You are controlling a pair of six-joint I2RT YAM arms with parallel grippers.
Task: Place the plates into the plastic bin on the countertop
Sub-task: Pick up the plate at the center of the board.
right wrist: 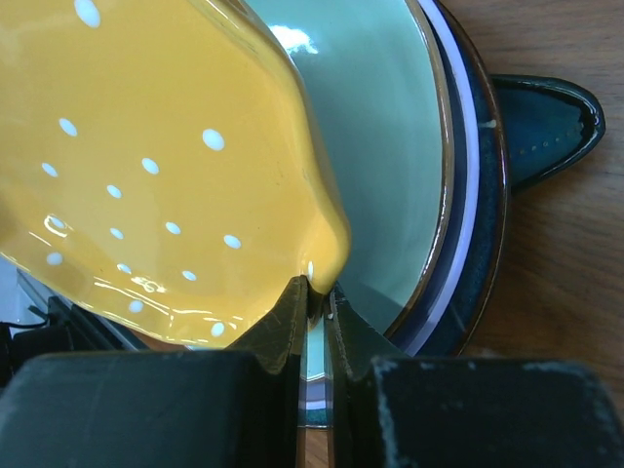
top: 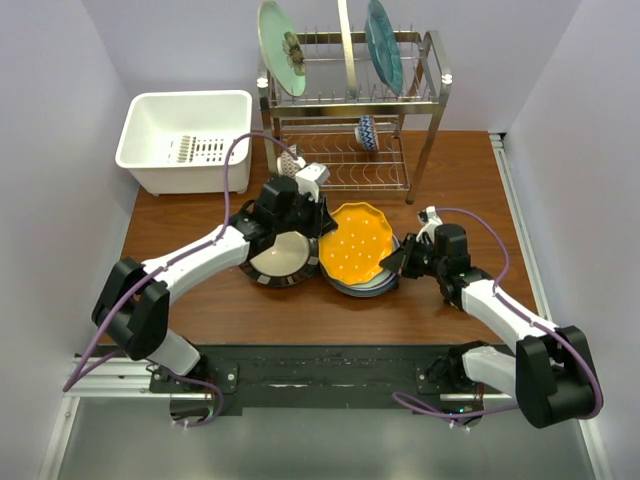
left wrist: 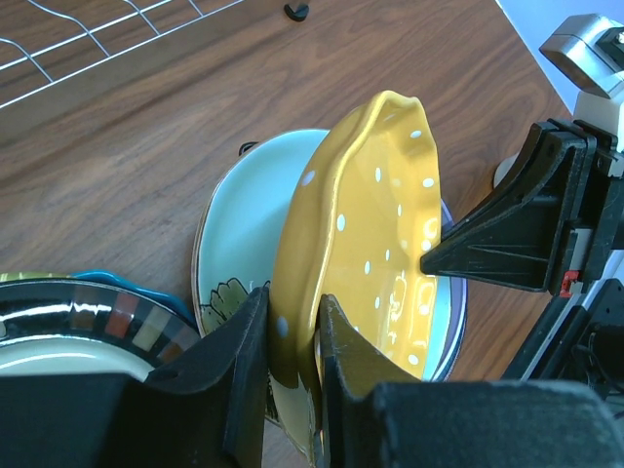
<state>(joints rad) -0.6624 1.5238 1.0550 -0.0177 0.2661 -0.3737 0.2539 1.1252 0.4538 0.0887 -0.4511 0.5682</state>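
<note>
The orange scalloped plate (top: 362, 243) sits at mid-surface, tilted, its right side low over a stack of plates and its left side raised. Both grippers hold it. The left gripper (left wrist: 292, 336) is closed on the left rim, one finger on each face. The right gripper (right wrist: 317, 302) pinches a scallop on the opposite rim, jaws nearly together. The tilt probably serves to peel the plate off the stack so that a finger can get under its edge.

Beneath it lies a pale teal plate (right wrist: 390, 146), then a lavender-rimmed one (right wrist: 466, 175), and at the bottom a dark blue round dish (right wrist: 546, 117) whose handle sticks out to one side. Just left of the stack, under the left wrist, rests the black-striped plate (top: 280, 258) with its cream centre.

The plastic bin (top: 185, 95) stands at the far left corner, well apart from the plate, and nothing shows inside it. The wire dish rack (top: 440, 75) stands just right of it, so the open lane runs far and left over the striped plate. The rack's left post borders that lane. The right arm looks poorly placed to follow that way, so a release to the left gripper seems likely. The wooden surface (top: 250, 310) in front gives room to swing.
</note>
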